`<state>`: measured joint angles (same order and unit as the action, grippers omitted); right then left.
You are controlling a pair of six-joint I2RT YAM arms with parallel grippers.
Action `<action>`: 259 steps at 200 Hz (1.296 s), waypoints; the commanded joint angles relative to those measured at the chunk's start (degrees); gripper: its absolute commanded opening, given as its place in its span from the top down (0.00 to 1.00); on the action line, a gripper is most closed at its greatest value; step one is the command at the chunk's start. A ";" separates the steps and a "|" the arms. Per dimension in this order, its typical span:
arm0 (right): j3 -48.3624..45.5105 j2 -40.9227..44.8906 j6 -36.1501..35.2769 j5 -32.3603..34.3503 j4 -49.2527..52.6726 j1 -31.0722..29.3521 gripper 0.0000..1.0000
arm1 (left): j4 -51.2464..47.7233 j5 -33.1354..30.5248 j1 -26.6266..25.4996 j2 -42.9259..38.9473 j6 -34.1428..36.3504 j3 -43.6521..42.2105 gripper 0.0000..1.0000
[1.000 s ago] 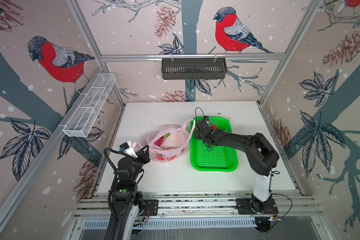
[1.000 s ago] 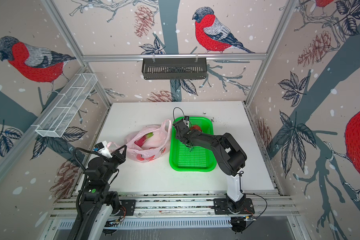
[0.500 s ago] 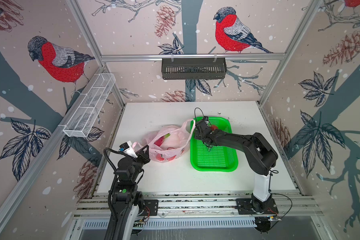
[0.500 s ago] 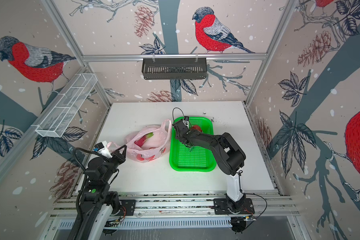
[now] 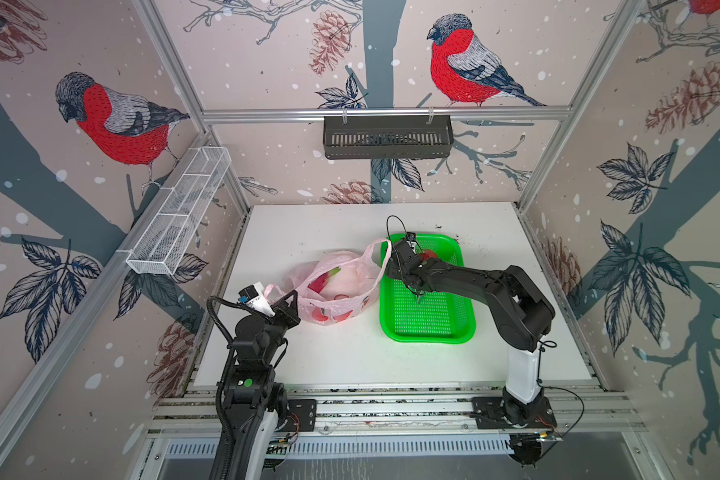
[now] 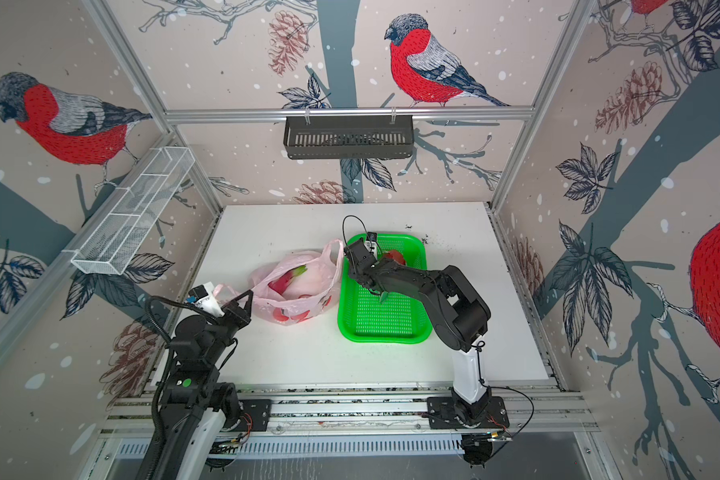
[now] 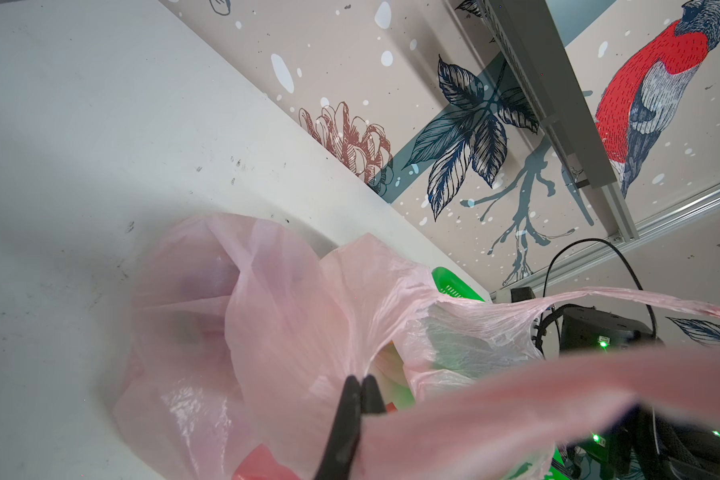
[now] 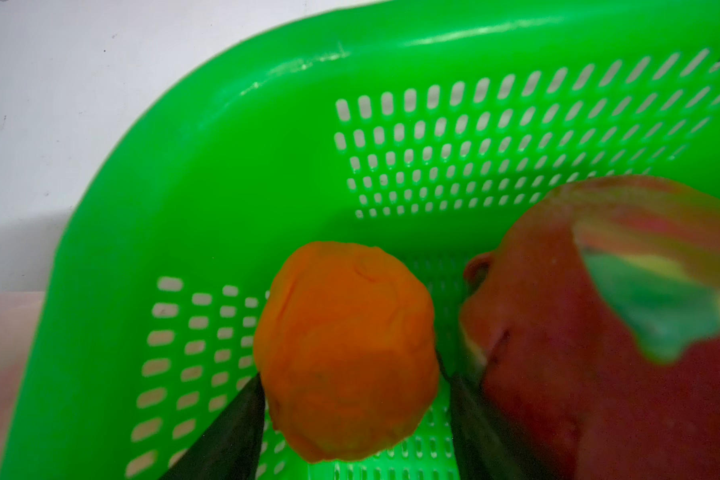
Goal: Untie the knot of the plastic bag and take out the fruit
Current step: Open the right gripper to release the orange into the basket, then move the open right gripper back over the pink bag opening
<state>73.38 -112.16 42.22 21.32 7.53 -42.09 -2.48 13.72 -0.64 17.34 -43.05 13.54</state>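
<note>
the right gripper [image 8: 352, 372] has spread its jaws a little wider about the orange ball [image 8: 346, 332] in the far left corner of the green basket [image 8: 175, 199]; the right arm [image 5: 474, 277] has swung its elbow slightly left.

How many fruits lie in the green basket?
2. An orange ball is between the right gripper's fingers near a basket corner; a dragon fruit lies beside it. The arm may hide more.
</note>
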 commanded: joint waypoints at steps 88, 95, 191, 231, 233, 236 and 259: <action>0.21 5.83 0.72 3.07 2.69 -1.51 0.27 | 0.07 -0.27 -0.01 -1.21 -0.13 0.96 1.00; -0.05 6.72 0.89 3.32 3.11 -1.76 0.27 | -0.25 -0.35 -0.06 -1.47 -0.13 1.05 1.00; -7.18 29.61 10.64 16.56 18.01 -9.40 0.27 | -7.10 -1.23 -0.06 -6.03 0.27 5.00 1.00; -7.16 37.08 13.26 22.96 22.94 -18.96 0.33 | -6.60 -1.23 -0.01 -5.58 0.26 4.92 1.00; -6.97 37.27 13.20 23.15 23.11 -19.41 0.34 | -6.53 -1.23 -0.05 -5.53 0.27 4.87 1.00; -6.66 37.55 13.19 23.44 23.26 -20.16 0.35 | -6.49 -1.23 -0.03 -5.50 0.34 4.81 1.00; -2.06 37.57 10.32 26.40 23.63 -26.07 0.41 | -6.15 -1.50 -0.03 -5.06 0.67 4.56 1.00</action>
<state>67.75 -74.89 54.00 41.76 29.41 -63.88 -9.69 13.28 -0.64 11.92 -43.03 18.20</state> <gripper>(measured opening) 0.610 0.048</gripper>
